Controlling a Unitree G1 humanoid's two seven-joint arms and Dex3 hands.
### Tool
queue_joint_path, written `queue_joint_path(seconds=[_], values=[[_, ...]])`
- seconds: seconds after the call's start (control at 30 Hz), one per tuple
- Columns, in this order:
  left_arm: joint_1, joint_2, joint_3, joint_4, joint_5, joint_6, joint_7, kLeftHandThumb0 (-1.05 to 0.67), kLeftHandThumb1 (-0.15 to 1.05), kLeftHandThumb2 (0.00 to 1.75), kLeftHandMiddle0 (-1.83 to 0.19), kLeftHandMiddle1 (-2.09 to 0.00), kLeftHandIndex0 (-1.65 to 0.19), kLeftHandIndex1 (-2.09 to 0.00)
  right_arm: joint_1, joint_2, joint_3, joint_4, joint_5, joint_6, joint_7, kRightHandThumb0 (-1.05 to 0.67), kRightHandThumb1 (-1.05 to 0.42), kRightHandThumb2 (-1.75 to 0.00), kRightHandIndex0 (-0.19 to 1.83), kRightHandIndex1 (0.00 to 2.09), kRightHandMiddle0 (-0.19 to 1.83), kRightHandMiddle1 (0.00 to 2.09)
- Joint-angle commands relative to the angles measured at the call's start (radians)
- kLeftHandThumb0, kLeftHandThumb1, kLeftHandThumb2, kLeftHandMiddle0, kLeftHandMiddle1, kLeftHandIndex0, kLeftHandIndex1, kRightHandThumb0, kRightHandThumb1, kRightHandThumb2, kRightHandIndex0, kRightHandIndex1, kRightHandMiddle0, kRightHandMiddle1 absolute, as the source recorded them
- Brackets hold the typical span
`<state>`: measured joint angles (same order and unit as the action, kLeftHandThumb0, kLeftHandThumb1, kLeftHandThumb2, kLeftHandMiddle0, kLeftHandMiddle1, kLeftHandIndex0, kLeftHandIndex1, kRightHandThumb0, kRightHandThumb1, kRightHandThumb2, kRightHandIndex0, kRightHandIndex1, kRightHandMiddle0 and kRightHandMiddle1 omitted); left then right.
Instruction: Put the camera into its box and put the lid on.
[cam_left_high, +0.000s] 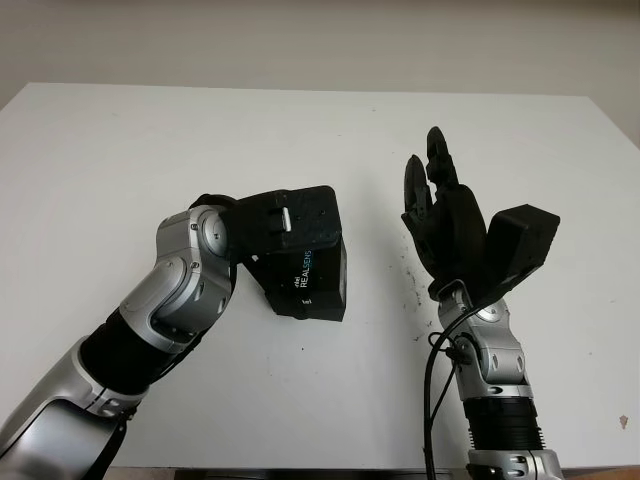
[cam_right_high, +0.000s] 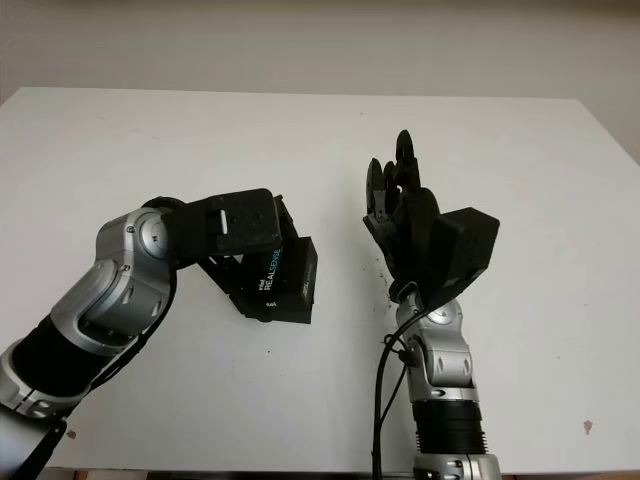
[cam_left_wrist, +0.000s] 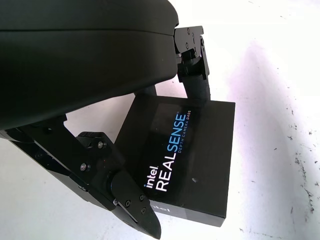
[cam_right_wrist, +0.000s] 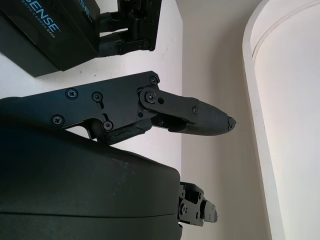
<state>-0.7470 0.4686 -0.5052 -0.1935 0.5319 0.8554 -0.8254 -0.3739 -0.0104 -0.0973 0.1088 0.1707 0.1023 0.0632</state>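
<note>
Right hand (cam_left_high: 445, 215) raised, empty, left hand (cam_left_high: 275, 225) holding closed black box (cam_left_wrist: 192, 150) above table, white table (cam_left_high: 120, 150), pale wall behind.

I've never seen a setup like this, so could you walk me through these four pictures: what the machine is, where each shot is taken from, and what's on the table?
This is a humanoid robot with two arms, each ending in a black three-finger hand. Two pictures come from cameras in its head, looking down at a white table; they show the same scene from spots slightly apart. The other two come from cameras on the wrists, very close to each hand.

Held above the table is a black box printed "Intel RealSense Depth Camera". Its lid appears to be on. The left hand holds the box with fingers on either side of it, which the left wrist view shows up close. The right hand is open, raised above the table to the right of the box, holding nothing.
</note>
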Motion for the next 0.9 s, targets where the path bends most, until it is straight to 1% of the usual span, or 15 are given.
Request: queue_joint_path(seconds=[0.0, 0.17, 0.3, 0.5, 0.63, 0.7, 0.8, 0.87], values=[[-0.029, -0.019, -0.016, -0.014, -0.017, -0.006, -0.016, -0.18, 0.93, 0.06, -0.51, -1.59, -0.36, -1.60, -0.013, 0.003, 0.000, -0.001, 0.000, -0.016, 0.001, -0.60, -1.05, -0.55, -0.12, 0.06, -0.11, 0.08], [-0.028, -0.013, -0.025, -0.012, -0.010, -0.009, -0.013, -0.18, 0.93, 0.06, -0.50, -1.62, -0.37, -1.62, -0.010, 0.005, 0.004, 0.000, -0.003, -0.016, -0.003, -0.61, -1.05, -0.54, -0.12, 0.06, -0.11, 0.08], [-0.014, -0.006, -0.027, -0.010, -0.011, -0.054, -0.003, -0.18, 0.93, 0.05, -0.48, -1.64, -0.36, -1.62, -0.008, 0.007, 0.004, -0.001, -0.001, -0.013, -0.004, -0.59, -1.05, -0.55, -0.11, 0.06, -0.11, 0.08], [-0.021, -0.017, -0.030, 0.001, -0.004, -0.047, 0.007, -0.18, 0.93, 0.05, -0.43, -1.63, -0.33, -1.62, -0.007, 0.009, 0.004, -0.004, -0.001, -0.007, -0.009, -0.59, -1.05, -0.54, -0.11, 0.06, -0.10, 0.08], [-0.025, -0.022, -0.026, 0.007, -0.006, -0.051, 0.017, -0.18, 0.93, 0.05, -0.47, -1.71, -0.32, -1.63, -0.007, 0.008, 0.004, 0.003, 0.003, -0.019, 0.002, -0.60, -1.05, -0.54, -0.12, 0.06, -0.11, 0.07], [-0.025, -0.021, -0.027, 0.007, -0.004, -0.059, 0.022, -0.18, 0.93, 0.05, -0.43, -1.73, -0.29, -1.62, -0.007, 0.010, 0.002, 0.005, 0.002, -0.021, 0.001, -0.59, -1.05, -0.54, -0.11, 0.06, -0.10, 0.08], [-0.022, -0.020, -0.028, 0.011, -0.002, -0.076, 0.031, -0.17, 0.93, 0.05, -0.49, -1.78, -0.30, -1.64, -0.008, 0.011, 0.001, 0.009, 0.003, -0.024, 0.001, -0.59, -1.05, -0.54, -0.11, 0.06, -0.10, 0.08], [-0.022, -0.017, -0.032, 0.018, 0.001, -0.086, 0.031, -0.18, 0.93, 0.05, -0.45, -1.79, -0.31, -1.66, -0.009, 0.013, 0.001, 0.010, 0.003, -0.023, 0.000, -0.59, -1.05, -0.54, -0.11, 0.06, -0.10, 0.07]])
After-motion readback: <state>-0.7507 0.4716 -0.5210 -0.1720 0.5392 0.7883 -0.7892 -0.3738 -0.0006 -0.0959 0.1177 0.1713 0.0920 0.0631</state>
